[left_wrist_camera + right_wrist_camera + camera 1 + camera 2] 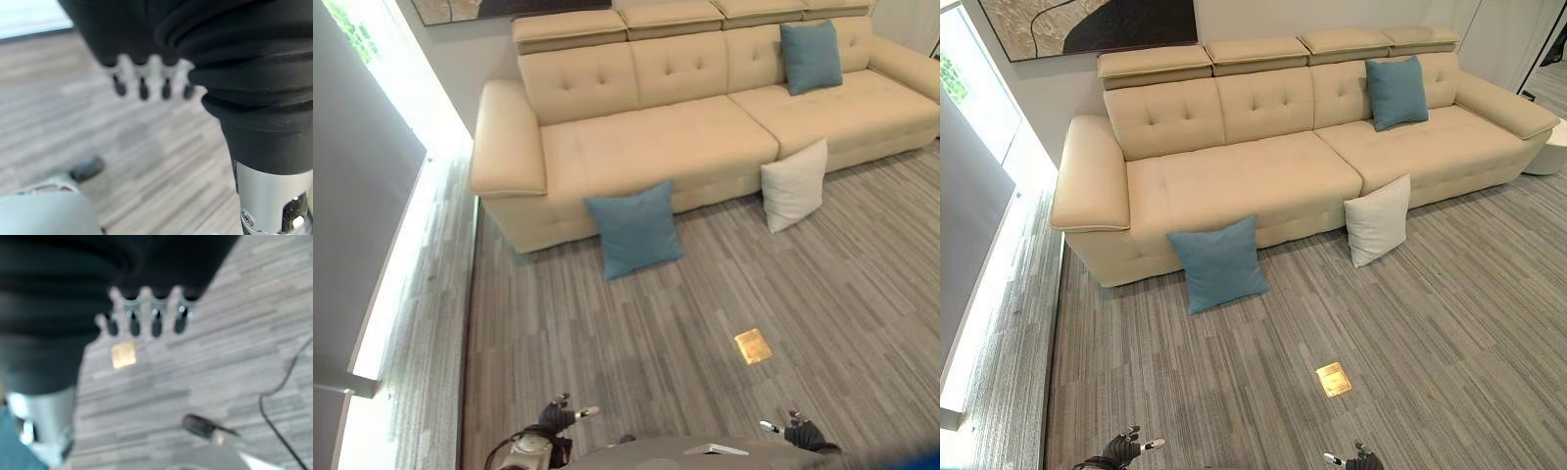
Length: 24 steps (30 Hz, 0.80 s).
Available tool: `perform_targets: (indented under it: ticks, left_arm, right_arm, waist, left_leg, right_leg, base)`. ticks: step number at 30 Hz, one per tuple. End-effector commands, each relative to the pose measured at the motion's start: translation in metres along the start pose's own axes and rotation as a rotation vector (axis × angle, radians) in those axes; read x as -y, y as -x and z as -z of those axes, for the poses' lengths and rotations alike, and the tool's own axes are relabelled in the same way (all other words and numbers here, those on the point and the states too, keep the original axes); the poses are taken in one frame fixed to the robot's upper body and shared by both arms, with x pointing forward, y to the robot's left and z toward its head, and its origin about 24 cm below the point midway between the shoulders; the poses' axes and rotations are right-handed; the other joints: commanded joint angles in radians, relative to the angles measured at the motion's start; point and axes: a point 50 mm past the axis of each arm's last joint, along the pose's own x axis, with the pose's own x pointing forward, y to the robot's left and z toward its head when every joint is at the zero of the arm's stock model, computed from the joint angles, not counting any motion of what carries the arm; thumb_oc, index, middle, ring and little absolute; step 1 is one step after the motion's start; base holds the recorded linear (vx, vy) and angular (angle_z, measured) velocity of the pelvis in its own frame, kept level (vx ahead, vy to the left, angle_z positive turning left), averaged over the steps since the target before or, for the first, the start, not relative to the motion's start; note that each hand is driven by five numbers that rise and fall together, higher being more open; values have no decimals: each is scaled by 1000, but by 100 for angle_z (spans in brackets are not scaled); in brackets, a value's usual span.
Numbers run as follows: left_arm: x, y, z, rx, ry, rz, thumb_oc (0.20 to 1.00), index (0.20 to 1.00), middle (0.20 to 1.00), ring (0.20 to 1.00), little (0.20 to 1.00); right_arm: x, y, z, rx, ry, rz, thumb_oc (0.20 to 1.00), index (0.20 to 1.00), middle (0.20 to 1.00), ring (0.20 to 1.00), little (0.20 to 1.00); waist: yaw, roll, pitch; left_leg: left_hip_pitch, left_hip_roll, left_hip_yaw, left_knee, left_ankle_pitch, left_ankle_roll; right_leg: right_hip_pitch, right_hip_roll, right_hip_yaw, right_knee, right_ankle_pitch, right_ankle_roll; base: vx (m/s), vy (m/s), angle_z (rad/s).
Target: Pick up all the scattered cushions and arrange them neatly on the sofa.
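Sofa: I see a long cream leather sofa (pixel 1263 166) with button-dimpled back pads, standing against the wall at the far side of the grey striped carpet floor (pixel 1430 313).
Blue cushion on the floor: a square teal-blue fabric cushion (pixel 1220 262) stands on the floor and leans on the front of the sofa, below the seat nearest the left armrest.
White cushion on the floor: a square off-white fabric cushion (pixel 1378 219) stands on the floor too, leaning on the sofa front about where the two seat parts meet. It is well apart from the blue one.
Blue cushion on the sofa: a second teal-blue square cushion (pixel 1397 92) sits upright on the seat toward the right end, resting on the back pad.
Yellow patch: a small bright yellow square (pixel 1334 379) shows on the floor, between me and the sofa.
Picture: a framed picture with dark and pale swirls (pixel 1087 25) hangs on the wall above the sofa's left end.
Left hand: my left hand (pixel 146 78) hangs low over bare floor, fingers straight and loose, holding nothing.
Right hand: my right hand (pixel 146 316) hangs low as well, fingers straight and loose, nothing in it, with the yellow square on the floor past the fingertips.
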Motion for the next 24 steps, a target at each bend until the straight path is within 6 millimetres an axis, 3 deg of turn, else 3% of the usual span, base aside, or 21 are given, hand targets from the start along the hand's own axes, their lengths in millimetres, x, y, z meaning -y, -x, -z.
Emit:
perform_targets:
  ticks: [1, 10, 15, 20, 24]
  left_arm:
    - [-1, -5, -14, 5, -13, -8, 1000, 1000, 1000, 1000, 1000]
    - [-3, -6, -20, 19, 8, -17, 1000, 1000, 1000, 1000, 1000]
    - [0, -7, -24, 29, 20, -14, 1000, 1000, 1000, 1000, 1000]
    - [1, -5, -11, -16, 21, -13, 1000, 1000, 1000, 1000, 1000]
    - [-5, -6, -16, 2, 5, -25, 1000, 1000, 1000, 1000, 1000]
  right_arm:
    - [7, -4, -14, 23, 54, 15, 1000, 1000, 1000, 1000, 1000]
    - [5, -5, -18, 36, 63, 3, 1000, 1000, 1000, 1000, 1000]
    - [8, -6, -24, 50, 79, 13, 1000, 1000, 1000, 1000, 1000]
    - [8, -4, -13, 15, 67, 13, 1000, 1000, 1000, 1000, 1000]
    - [5, -5, -16, 23, 73, 4, 1000, 1000, 1000, 1000, 1000]
  waist:
    - [0, -38, -9]
    - [4, -53, 11]
    - [23, -69, 34]
    - [13, -56, 9]
    - [10, -57, 15]
  left_leg:
    - [22, 52, -29, -8, 27, -119]
    - [19, 67, -54, 38, 29, -123]
    - [-45, 49, -183, 103, 20, -121]
    - [4, 54, -141, 14, 31, -119]
    - [22, 60, -129, 10, 26, -124]
  right_leg:
    - [-4, -54, -5, -11, 99, 96]
    - [-7, -39, 15, 12, 74, 70]
    - [-30, -41, 43, 29, 76, 60]
    - [-22, -38, 34, 25, 66, 59]
    - [-20, -31, 39, 35, 54, 54]
  base:
    - [11, -35, 0]
    - [14, -61, 1]
    - [-17, -35, -7]
    - [111, 38, 6]
    - [73, -30, 0]
